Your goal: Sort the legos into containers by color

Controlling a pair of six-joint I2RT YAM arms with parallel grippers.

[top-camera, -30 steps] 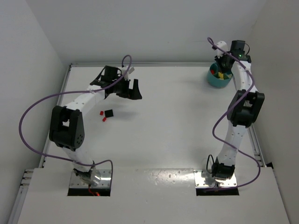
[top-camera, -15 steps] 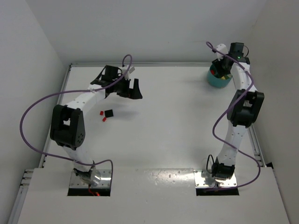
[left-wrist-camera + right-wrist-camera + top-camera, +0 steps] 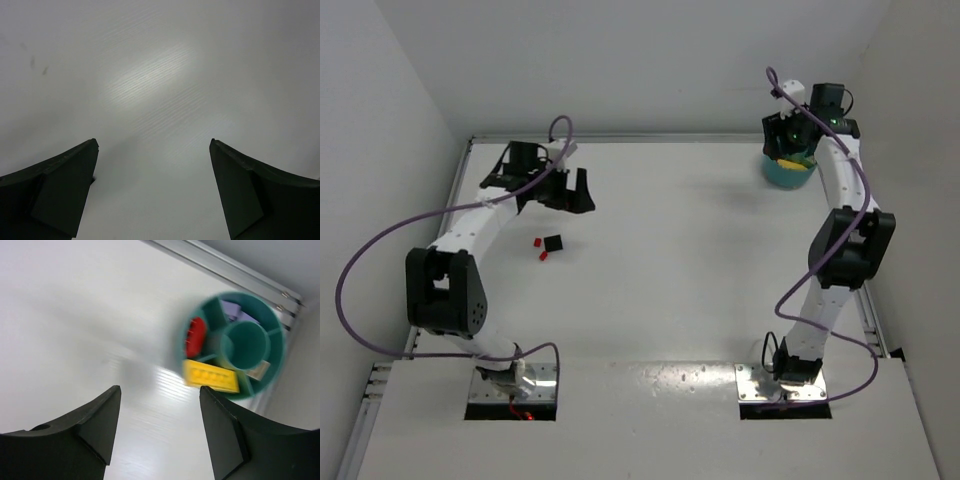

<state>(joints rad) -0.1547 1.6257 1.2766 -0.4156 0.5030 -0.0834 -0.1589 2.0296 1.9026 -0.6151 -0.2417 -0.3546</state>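
Legos point(image 3: 537, 241) not yet sorted lie on the left side of the counter point(image 3: 670, 290): red bricks point(image 3: 544, 256) and a black brick point(image 3: 554, 241), all close together. Just beyond them hangs the left gripper point(image 3: 152, 147), spread wide and empty, its wrist view showing only bare counter. These bricks are far smaller than the jaws and crowded, so a pinch there may well catch two colours at once or flick one away.

In the far right corner stands the teal bowl point(image 3: 246, 346), with a red piece point(image 3: 196, 336), a purple piece point(image 3: 235, 310) and a yellow brick point(image 3: 210, 376) in separate compartments. The right gripper point(image 3: 160, 390) hangs above it, jaws apart with nothing between them. The yellow brick seems to lie at the bowl's edge, perhaps across the rim; blur hides which. A brush from the gripper could tip it out or shove the light bowl.
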